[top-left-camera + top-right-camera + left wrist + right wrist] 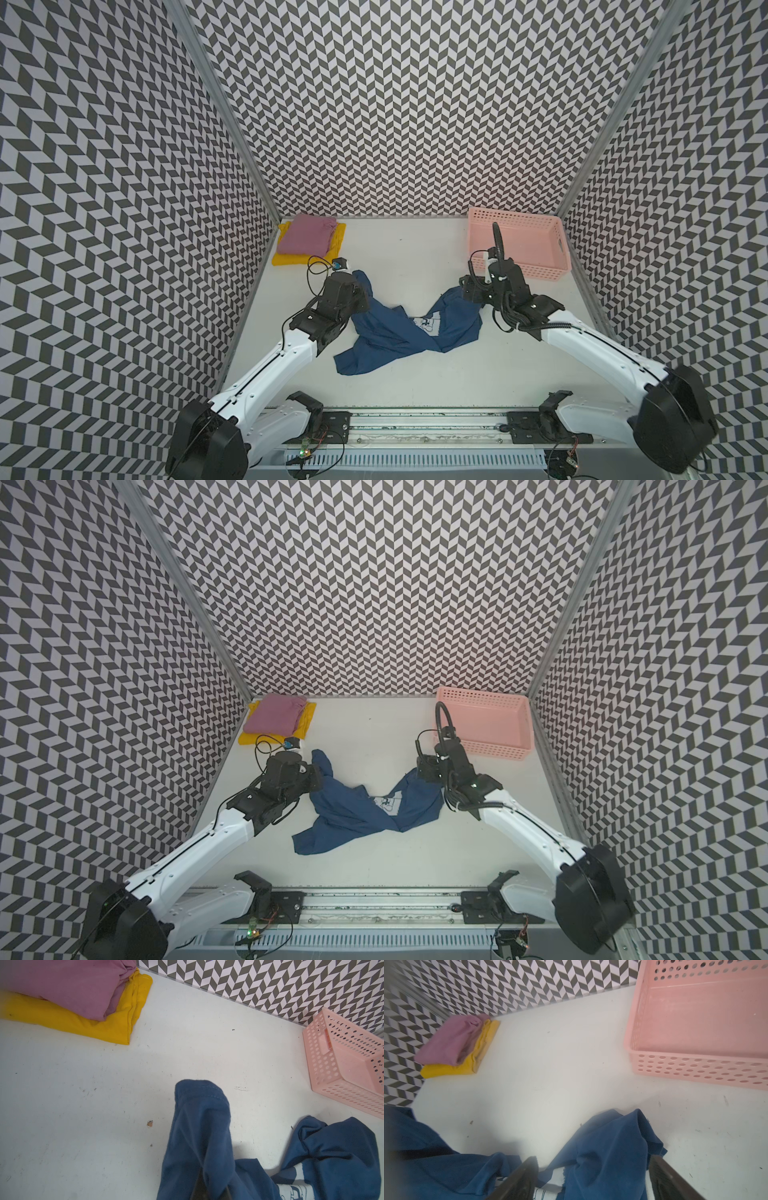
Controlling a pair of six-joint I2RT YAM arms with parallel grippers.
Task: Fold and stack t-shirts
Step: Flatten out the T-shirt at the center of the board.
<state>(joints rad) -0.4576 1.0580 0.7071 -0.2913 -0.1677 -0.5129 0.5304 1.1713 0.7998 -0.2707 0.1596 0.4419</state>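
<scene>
Cloth of the blue shirt [386, 332] is pinched in the left gripper [202, 1187]; right gripper [593, 1169] gapes wide around another end.

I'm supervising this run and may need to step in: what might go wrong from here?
1. The navy shirt lies twisted across its middle; with the left gripper shut on one end, pulling may tighten the twist rather than flatten it.
2. The right gripper stands open astride bunched cloth, so closing may catch several layers.
3. The left gripper is near the mauve shirt on the yellow shirt; a sweep could disturb that stack.
</scene>
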